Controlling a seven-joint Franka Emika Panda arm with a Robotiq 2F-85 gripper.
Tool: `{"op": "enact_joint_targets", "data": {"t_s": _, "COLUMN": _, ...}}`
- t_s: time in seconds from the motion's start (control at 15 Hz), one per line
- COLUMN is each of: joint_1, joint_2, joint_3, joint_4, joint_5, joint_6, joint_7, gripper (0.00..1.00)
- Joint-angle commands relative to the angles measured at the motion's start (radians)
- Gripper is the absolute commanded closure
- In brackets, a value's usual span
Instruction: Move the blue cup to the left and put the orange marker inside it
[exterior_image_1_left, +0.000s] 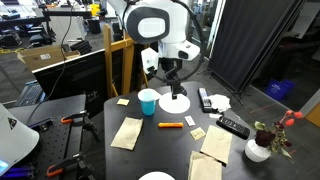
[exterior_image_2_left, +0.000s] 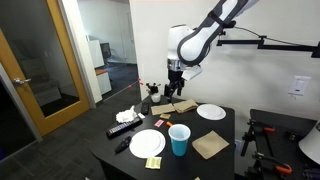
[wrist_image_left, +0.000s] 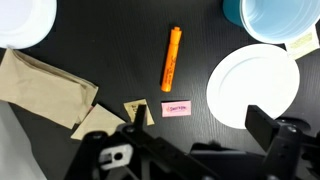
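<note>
blue cup (wrist_image_left: 275, 16) cut off at wrist view's corner, orange marker (wrist_image_left: 171, 58) unobscured, pincer (wrist_image_left: 182, 122) apart, partly cropped

- Black table (exterior_image_1_left: 165, 150): carries everything listed here.
- White plate (exterior_image_1_left: 174, 103): toward the table's far edge in an exterior view.
- Second plate (exterior_image_1_left: 155, 177): at the near edge, cut off by the frame.
- Brown napkin (exterior_image_1_left: 127, 133): lies flat, alone, near one side edge.
- Two more napkins (exterior_image_1_left: 216, 143): close together toward the opposite side, reaching the near edge.
- Black remote (exterior_image_1_left: 204, 99): by the far edge, crumpled white paper (exterior_image_1_left: 220, 101) just beside it.
- Second remote (exterior_image_1_left: 232, 126): between that paper and the vase.
- White vase (exterior_image_1_left: 258, 151): upright at a table corner, holding red flowers (exterior_image_1_left: 283, 122).
- Yellow sweetener packets (exterior_image_1_left: 198, 133): scattered flat on the table.
- Pink sweetener packet (wrist_image_left: 175, 107): in the wrist view, flat on bare tabletop.
</note>
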Motion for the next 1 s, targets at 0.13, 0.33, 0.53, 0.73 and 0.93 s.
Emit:
{"op": "enact_joint_targets", "data": {"t_s": 0.13, "joint_1": -0.001, "joint_2": 0.077, "joint_3": -0.008, "joint_4": 0.017, "joint_5": 0.052, "joint_6": 0.012, "joint_7": 0.075, "gripper": 0.0}}
{"op": "enact_joint_targets", "data": {"t_s": 0.33, "joint_1": -0.004, "joint_2": 0.126, "joint_3": -0.004, "joint_4": 0.021, "joint_5": 0.091, "joint_6": 0.035, "joint_7": 0.068, "gripper": 0.0}}
{"op": "enact_joint_targets", "data": {"t_s": 0.53, "joint_1": -0.003, "joint_2": 0.169, "joint_3": -0.003, "joint_4": 0.019, "joint_5": 0.113, "joint_6": 0.089, "joint_7": 0.066, "gripper": 0.0}}
{"op": "enact_joint_targets", "data": {"t_s": 0.73, "joint_1": -0.014, "joint_2": 0.21, "joint_3": 0.005, "joint_4": 0.027, "joint_5": 0.141, "joint_6": 0.139, "joint_7": 0.047, "gripper": 0.0}}
{"op": "enact_joint_targets", "data": {"t_s": 0.93, "joint_1": -0.025, "joint_2": 0.252, "joint_3": 0.011, "joint_4": 0.044, "joint_5": 0.16, "joint_6": 0.181, "joint_7": 0.034, "gripper": 0.0}}
